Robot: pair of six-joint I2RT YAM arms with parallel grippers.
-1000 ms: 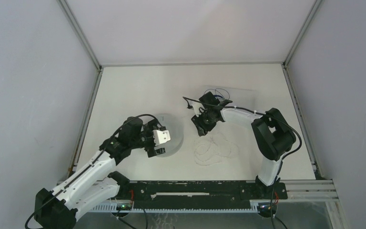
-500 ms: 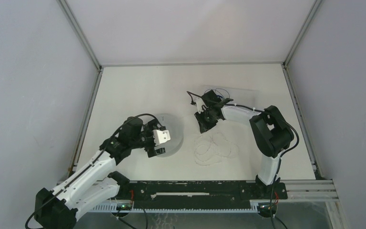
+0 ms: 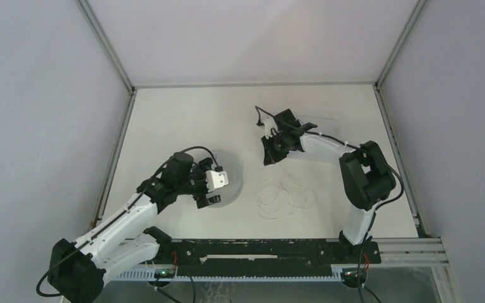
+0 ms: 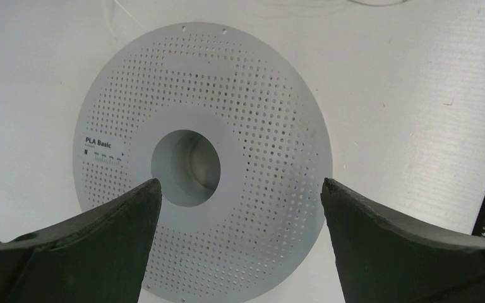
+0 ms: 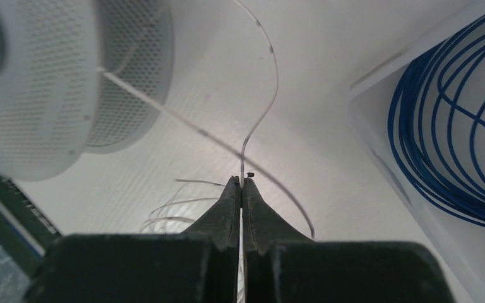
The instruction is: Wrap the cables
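Observation:
The cable is a hair-thin pale strand. Its loose loops (image 3: 284,197) lie on the table between the arms. My right gripper (image 3: 269,154) is shut on the strand (image 5: 260,120), pinched at the fingertips (image 5: 242,182). Another stretch of it runs taut from a white perforated spool (image 5: 38,82) across behind the tips. The spool (image 3: 232,172) lies flat on the table. My left gripper (image 3: 215,186) hovers over it, open and empty. In the left wrist view the open gripper (image 4: 240,186) frames the spool's disc (image 4: 252,126), which has a centre hole.
A clear tray with a coil of blue wire (image 5: 455,126) sits just right of my right gripper. More pale loops (image 5: 170,211) lie left of its fingers. Grey walls enclose the table on three sides.
My right gripper has closed on the strand. My left arm has stayed almost still over the spool.

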